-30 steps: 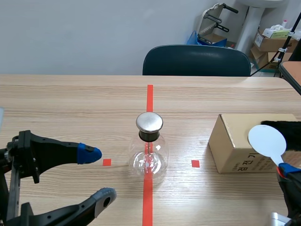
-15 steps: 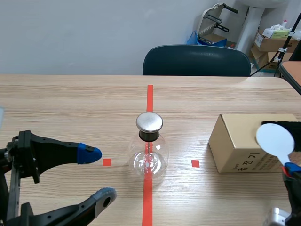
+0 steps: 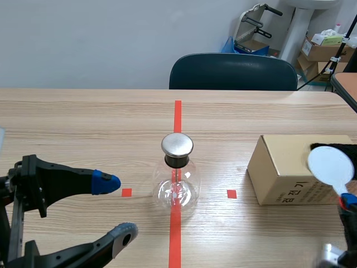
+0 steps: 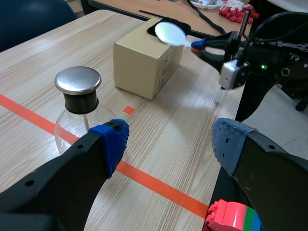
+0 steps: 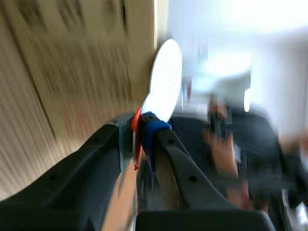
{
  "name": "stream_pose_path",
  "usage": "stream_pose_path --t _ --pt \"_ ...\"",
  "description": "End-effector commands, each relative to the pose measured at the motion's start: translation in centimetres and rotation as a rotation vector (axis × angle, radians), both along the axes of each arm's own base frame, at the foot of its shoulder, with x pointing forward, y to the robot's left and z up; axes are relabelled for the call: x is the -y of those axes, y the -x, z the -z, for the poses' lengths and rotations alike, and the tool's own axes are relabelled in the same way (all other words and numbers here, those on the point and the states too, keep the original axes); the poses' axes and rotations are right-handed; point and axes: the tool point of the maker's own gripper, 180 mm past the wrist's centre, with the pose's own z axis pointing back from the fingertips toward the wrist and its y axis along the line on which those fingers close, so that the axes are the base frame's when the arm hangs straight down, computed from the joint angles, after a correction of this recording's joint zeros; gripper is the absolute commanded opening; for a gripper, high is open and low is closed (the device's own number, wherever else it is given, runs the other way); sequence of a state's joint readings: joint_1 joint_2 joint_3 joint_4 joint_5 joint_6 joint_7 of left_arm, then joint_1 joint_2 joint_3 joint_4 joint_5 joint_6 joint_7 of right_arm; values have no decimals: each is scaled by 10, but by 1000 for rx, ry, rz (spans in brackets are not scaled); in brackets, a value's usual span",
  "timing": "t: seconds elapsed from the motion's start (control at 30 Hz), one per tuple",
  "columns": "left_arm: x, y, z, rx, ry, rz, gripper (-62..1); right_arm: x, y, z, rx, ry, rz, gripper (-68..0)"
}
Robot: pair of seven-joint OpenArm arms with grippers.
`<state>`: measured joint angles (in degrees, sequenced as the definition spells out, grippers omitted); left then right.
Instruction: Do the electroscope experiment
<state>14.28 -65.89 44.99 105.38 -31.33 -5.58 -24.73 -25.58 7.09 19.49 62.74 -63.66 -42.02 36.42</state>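
Note:
A glass flask electroscope (image 3: 177,184) with a round metal cap (image 3: 177,144) stands on the red centre line; the left wrist view shows the flask (image 4: 72,130) just ahead of one finger. My left gripper (image 3: 117,207) is open at the near left, level with the flask and apart from it, holding nothing. At the right edge, my right gripper (image 3: 347,202) is shut on the thin handle of a white disc paddle (image 3: 331,164), held up in front of the cardboard box (image 3: 279,173). The right wrist view shows the paddle (image 5: 166,79) rising from between the pressed fingers.
A black cloth (image 3: 334,148) lies on top of the box. A dark chair (image 3: 233,71) stands at the table's far side. A coloured toy brick (image 4: 231,219) shows beneath my left gripper. Small red squares mark the table on both sides of the flask.
My right gripper has carried the white paddle to the right, toward the table's right edge. The left arm and the flask have not moved.

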Motion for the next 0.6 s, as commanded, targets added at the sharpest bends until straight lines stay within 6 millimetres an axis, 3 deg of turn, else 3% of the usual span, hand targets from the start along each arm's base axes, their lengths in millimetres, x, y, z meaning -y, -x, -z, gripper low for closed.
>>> stream_pose_path --t 0.0,0.07,0.1,0.23,0.3,0.43,0.5,0.57 --pt "5 0 -10 13 37 4 -217 24 -2 -16 64 45 109 -667" --pt "5 0 -10 13 37 4 -217 31 -1 -16 65 51 146 -667" --pt "5 0 -10 13 37 4 -217 25 -2 -16 61 54 111 -667" --pt "5 0 -10 13 37 4 -217 -20 -1 -13 49 44 -150 -667" --pt "5 0 -10 13 37 4 -217 -16 -2 -14 51 43 -126 -667" --pt "5 0 -10 13 37 4 -217 29 -2 -17 65 57 130 -667" --pt "5 0 -10 13 37 4 -217 25 -3 -17 63 63 101 -667" --pt "5 0 -10 13 37 4 -217 2 -4 -15 54 57 -31 -667"
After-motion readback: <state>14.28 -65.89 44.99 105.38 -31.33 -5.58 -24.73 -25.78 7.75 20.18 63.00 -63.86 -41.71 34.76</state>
